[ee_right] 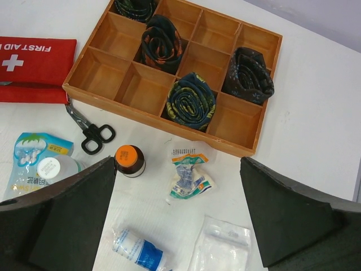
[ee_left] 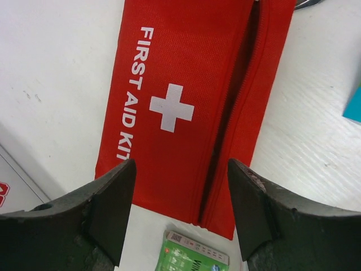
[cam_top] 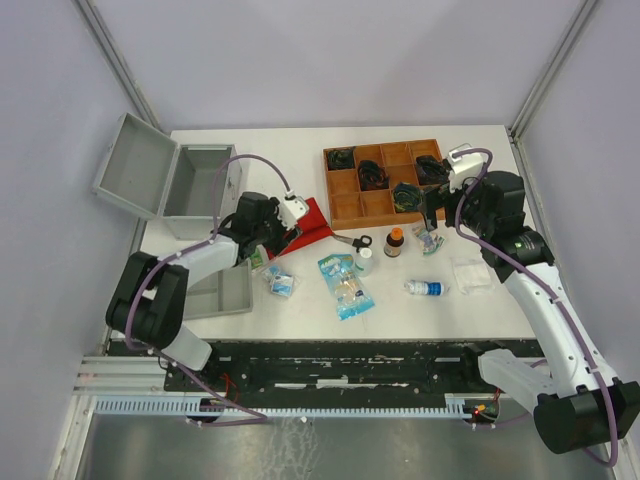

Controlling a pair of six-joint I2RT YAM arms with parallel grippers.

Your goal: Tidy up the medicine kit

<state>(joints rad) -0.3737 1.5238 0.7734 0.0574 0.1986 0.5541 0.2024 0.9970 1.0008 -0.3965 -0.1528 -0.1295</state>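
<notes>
Left fingers (ee_left: 115, 209) stand apart, empty, astride the red pouch (ee_left: 180, 84); I'd centre before pinching. Right fingers (ee_right: 73, 214) wide open, empty.

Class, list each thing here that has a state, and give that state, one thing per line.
Case: lid open.
Pouch: lying flat on the table.
Tray: four cells hold rolls, the rest empty.
Brown bottle: upright, capped.
Left gripper: open, above the pouch.
Right gripper: open, holding nothing.
</notes>
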